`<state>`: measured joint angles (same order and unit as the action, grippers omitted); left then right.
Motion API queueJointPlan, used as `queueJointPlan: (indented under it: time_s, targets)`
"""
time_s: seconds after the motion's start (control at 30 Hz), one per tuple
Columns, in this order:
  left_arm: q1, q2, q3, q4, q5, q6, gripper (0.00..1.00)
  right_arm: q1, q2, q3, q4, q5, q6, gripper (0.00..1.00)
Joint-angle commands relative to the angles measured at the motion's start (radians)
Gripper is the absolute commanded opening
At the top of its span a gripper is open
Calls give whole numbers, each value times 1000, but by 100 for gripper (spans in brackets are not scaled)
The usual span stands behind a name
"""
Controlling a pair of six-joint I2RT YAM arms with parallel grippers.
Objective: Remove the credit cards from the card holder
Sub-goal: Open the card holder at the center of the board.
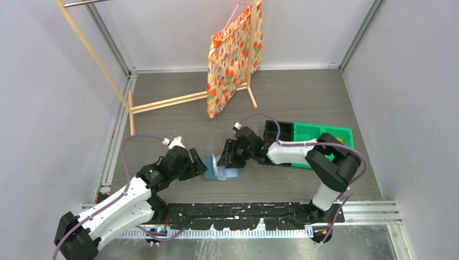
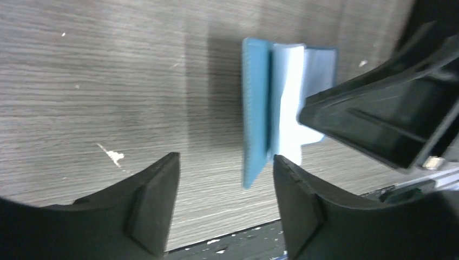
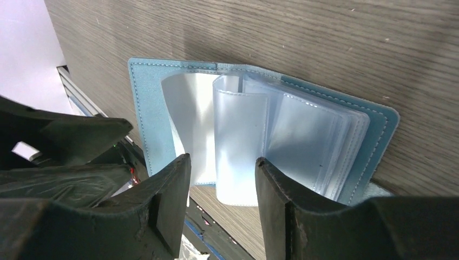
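Bright, even light; soft shadow left of card holder [image 2: 255,108]; left wrist view blurred.

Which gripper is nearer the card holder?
Right. The right gripper hangs over the open card holder, fingers either side of a sleeve; the left gripper sits just beside its outer cover.

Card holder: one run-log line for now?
teal-blue folding card holder: lying open | left end effector: open | right end effector: open, at translucent sleeves

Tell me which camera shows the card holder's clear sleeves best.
Right wrist: the card holder lies open, its sleeves fanned across the frame. Left wrist sees it nearly edge-on; the top view shows only a small blue patch.
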<state>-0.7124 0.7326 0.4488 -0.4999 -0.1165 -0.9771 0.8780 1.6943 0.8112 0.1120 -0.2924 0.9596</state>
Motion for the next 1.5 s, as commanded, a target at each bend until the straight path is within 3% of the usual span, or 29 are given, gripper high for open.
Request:
queueJointPlan:
  time_s: [0.0,0.1,0.2,0.47,0.6,0.73,0.9,1.33,1.47]
  targets:
    - [3,11,-38,34,-10,-22,70,6,-48,39,-18,21,-25,51]
    - [4,48,-47,85,3,-13,74,6,-29,47,5,8,-7,44]
    - [5,70,-49,124,29,-7,65,17,-7,57,51,-6,26,40]
    - [15,125,-81,219,80,-16,27,30,-4,88,35,-2,22,37]
    - [23,128,-88,226,79,-20,1,30,-92,77,-70,60,-24,37]
    - [31,144,-90,217,72,-17,1,14,-217,16,-184,211,-70,39]
    - [37,175,-89,226,70,-7,1,-31,-247,-48,-203,212,-74,43]
    - [43,187,-90,228,86,4,1,-33,-42,-7,-156,126,-84,12]
    - [45,189,-90,230,96,8,1,-22,12,19,-117,47,-78,7]
